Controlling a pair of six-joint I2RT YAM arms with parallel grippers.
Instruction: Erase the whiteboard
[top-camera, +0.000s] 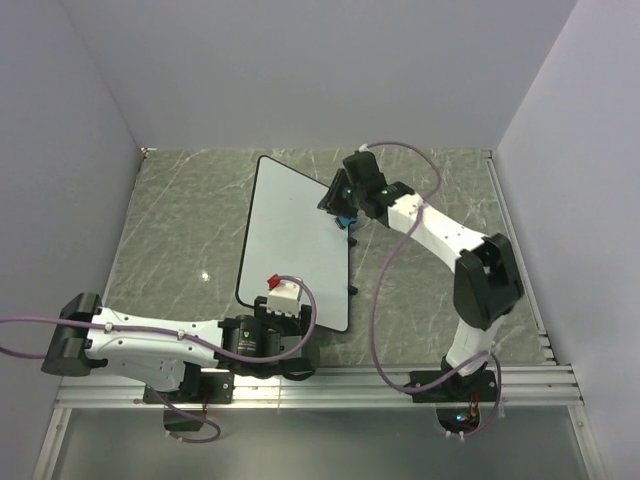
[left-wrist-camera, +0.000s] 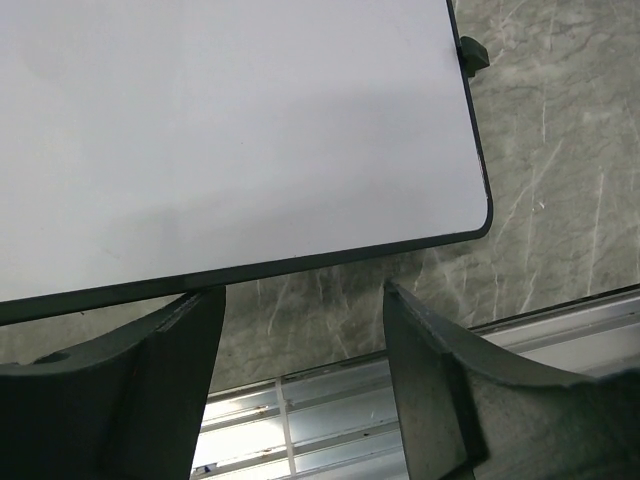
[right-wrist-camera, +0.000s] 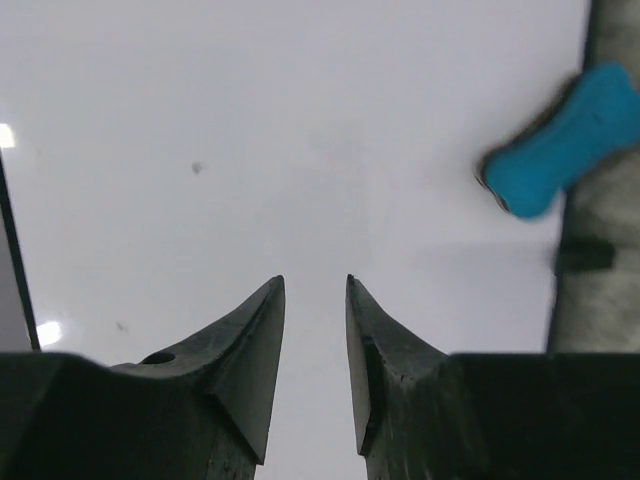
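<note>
The whiteboard (top-camera: 295, 235) lies flat in the middle of the table, white with a thin black rim, and shows no scribbles, only a tiny speck in the right wrist view (right-wrist-camera: 197, 167). My right gripper (top-camera: 335, 200) hovers over the board's right edge, jaws a little apart and empty (right-wrist-camera: 315, 285). A small blue eraser (top-camera: 345, 220) (right-wrist-camera: 560, 140) lies at that edge, off to the right of the fingers. My left gripper (top-camera: 297, 345) is open and empty at the board's near edge (left-wrist-camera: 300, 262); its fingertips (left-wrist-camera: 205, 300) sit just below the rim.
The board's small black feet (top-camera: 352, 290) stick out on its right side; one shows in the left wrist view (left-wrist-camera: 470, 52). A metal rail (top-camera: 400, 380) runs along the table's near edge. Grey walls close in on the left, back and right.
</note>
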